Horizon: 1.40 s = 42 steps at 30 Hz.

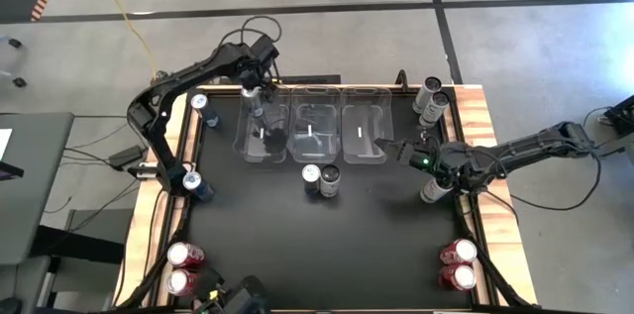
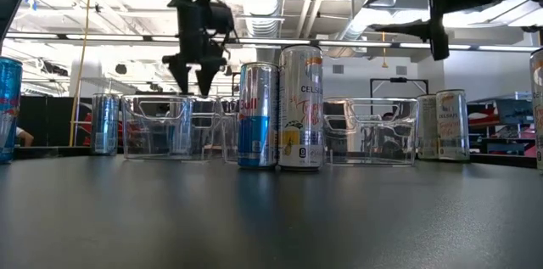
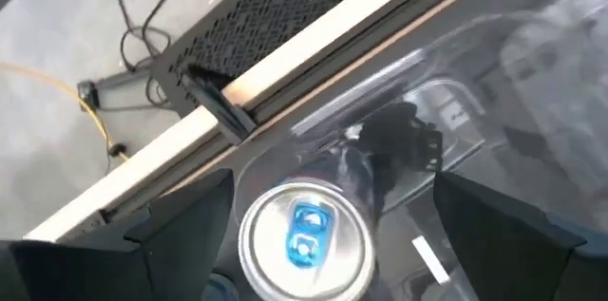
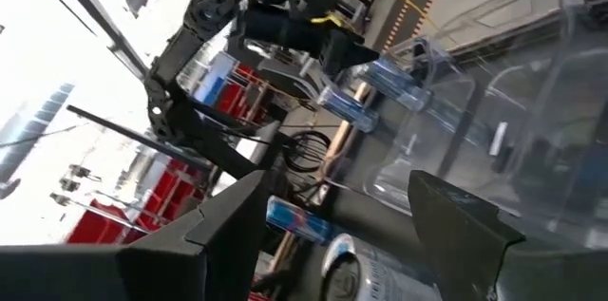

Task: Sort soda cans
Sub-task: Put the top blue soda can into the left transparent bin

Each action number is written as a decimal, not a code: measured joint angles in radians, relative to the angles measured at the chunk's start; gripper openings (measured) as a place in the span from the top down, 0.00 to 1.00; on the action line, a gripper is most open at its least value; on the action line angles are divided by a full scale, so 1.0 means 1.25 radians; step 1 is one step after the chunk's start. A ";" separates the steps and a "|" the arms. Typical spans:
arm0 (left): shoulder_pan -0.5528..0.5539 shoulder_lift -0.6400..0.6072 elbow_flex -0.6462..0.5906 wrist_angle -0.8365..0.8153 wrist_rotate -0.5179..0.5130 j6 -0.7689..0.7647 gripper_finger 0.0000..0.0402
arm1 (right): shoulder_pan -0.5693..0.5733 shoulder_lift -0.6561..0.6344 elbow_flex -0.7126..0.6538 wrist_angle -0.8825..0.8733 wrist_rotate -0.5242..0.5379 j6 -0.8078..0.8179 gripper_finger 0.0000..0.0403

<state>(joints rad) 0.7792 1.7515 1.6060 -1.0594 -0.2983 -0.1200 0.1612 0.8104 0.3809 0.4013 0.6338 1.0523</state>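
Observation:
My left gripper (image 1: 255, 96) (image 2: 197, 78) hangs open over the far end of the left clear bin (image 1: 244, 141). A blue-tabbed silver-topped can (image 3: 304, 239) (image 2: 180, 129) stands upright in that bin, below and between the spread fingers (image 3: 180, 235), with a gap on each side. My right gripper (image 1: 394, 148) (image 4: 337, 182) is open, raised beside the right bin (image 1: 364, 156). Two cans (image 1: 311, 173) (image 1: 330, 179), one blue-silver and one pale, stand on the table near the middle bin. Other cans stand singly or in pairs along the table's edges.
Three clear bins sit side by side at the table's far middle. Blue cans (image 1: 198, 185) stand at the left edge, red pairs (image 1: 183, 266) (image 1: 458, 264) at the near corners, pale-grey cans (image 1: 432, 99) (image 1: 433, 191) on the right. The black mat's near middle holds nothing.

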 joint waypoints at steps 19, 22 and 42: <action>0.151 -0.006 0.137 -0.368 -0.004 -0.108 0.10 | -0.003 0.063 0.000 0.003 -0.005 0.067 0.33; 0.161 -0.030 0.135 -0.371 -0.017 -0.122 0.10 | -0.003 0.063 0.000 0.003 -0.005 0.067 0.33; 0.141 -0.168 0.089 -0.409 0.018 -0.397 0.10 | -0.009 0.063 0.000 0.003 -0.005 0.050 0.33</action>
<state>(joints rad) 0.9555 1.5414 1.7175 -1.5701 -0.2757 -0.6168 0.1503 0.8898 0.3805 0.4045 0.6273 1.1144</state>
